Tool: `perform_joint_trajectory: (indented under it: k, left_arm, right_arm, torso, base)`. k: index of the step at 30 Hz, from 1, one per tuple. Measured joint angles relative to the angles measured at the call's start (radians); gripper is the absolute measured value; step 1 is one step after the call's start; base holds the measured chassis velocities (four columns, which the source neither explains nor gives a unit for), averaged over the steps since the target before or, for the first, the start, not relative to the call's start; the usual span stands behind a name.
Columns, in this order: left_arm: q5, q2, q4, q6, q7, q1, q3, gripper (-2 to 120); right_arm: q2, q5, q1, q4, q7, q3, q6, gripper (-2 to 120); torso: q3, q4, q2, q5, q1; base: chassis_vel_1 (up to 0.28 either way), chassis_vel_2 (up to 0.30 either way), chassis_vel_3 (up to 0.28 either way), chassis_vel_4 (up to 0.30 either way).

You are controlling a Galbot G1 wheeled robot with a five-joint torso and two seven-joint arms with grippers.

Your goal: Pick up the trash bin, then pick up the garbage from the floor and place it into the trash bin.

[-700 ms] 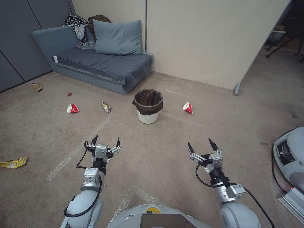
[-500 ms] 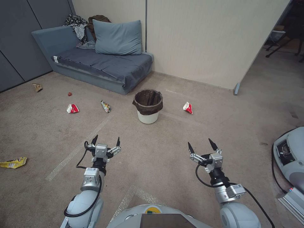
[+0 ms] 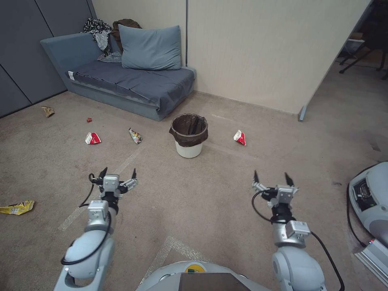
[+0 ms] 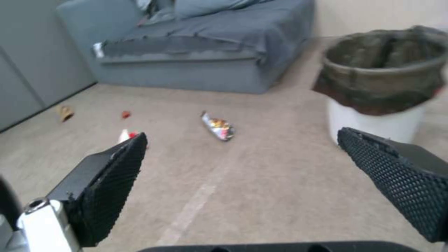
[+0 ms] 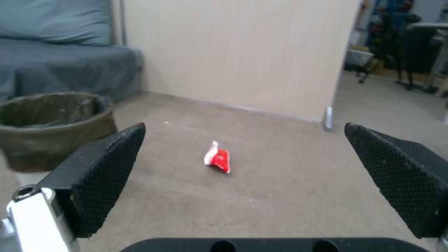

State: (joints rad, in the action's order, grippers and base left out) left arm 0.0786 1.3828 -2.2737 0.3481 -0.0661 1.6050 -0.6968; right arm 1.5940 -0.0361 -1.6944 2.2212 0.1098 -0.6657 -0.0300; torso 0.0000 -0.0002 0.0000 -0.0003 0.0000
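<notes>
With both the left gripper [image 3: 118,173] and right gripper [image 3: 273,178] jaws open and empty, well short of the trash bin [image 3: 188,136], a one-sided grasp on its thin lined rim could tip it.

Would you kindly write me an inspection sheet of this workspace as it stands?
Surface: beige carpet floor, pale tape lines.
Job's things: trash bin upright, dark-lined; red-and-white cartons and, shiny wrapper, yellow wrapper, tan bag, all on the floor.
Clutter: small red scrap.
Grippers: left gripper and right gripper open, empty, raised short of the bin.
Cables: black loops on both wrists.
Surroundings: blue sofa, partition wall.
</notes>
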Motion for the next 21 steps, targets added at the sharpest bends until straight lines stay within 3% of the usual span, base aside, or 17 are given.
perform_joint_trajectory:
  k: [6,21]
  left_arm:
    - [0.015,0.000,-0.001,0.033,0.009,-0.007,-0.018,100]
    - [0.002,0.000,0.011,0.031,0.015,-0.002,-0.007,100]
  right_arm:
    - [0.005,0.016,0.015,-0.020,-0.015,-0.006,-0.057,100]
    - [-0.004,0.013,0.022,-0.044,-0.034,-0.010,-0.073,100]
  torso:
    - [0.000,0.0002,0.000,0.0002,0.000]
    - [0.000,0.0001,0.000,0.0003,0.000]
  base:
    - [0.000,0.000,0.000,0.000]
    - [0.000,0.000,0.000,0.000]
